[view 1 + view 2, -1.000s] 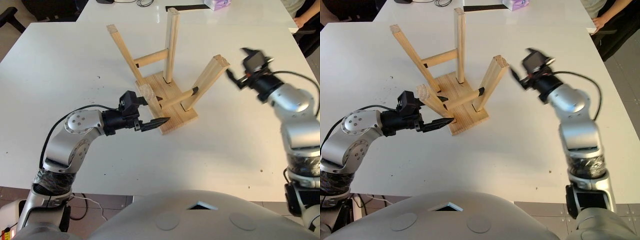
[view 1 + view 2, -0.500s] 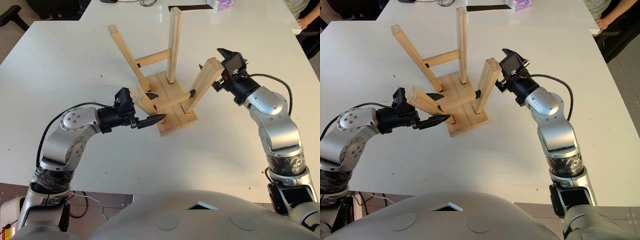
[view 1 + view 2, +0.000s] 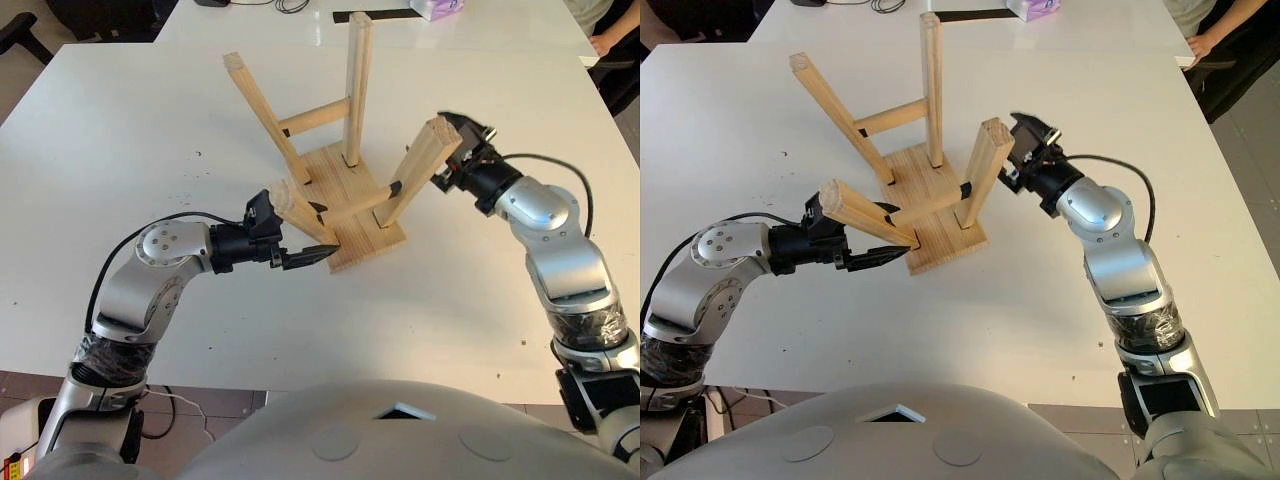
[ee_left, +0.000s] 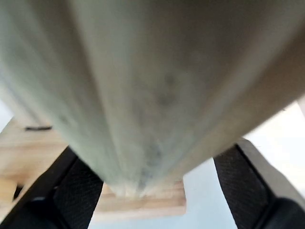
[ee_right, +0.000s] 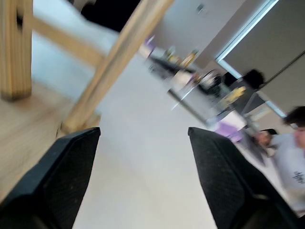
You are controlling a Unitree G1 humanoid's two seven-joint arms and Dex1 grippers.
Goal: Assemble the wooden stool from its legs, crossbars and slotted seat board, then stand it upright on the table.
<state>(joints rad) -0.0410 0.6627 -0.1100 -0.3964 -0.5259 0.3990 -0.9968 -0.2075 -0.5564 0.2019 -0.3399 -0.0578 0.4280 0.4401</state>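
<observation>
Left eye view: the left gripper (image 3: 318, 254) is being held part shut around the near-left leg (image 3: 290, 203). The stool (image 3: 345, 190) is being rested upside down mid white table (image 3: 120, 130), seat board (image 3: 368, 236) flat, legs up. The right gripper (image 3: 462, 142) is being held part open, beside the right leg (image 3: 420, 170) top. The wood is being judged stiff, light and not fragile. Two legs are being favoured as grips for the flip.
</observation>
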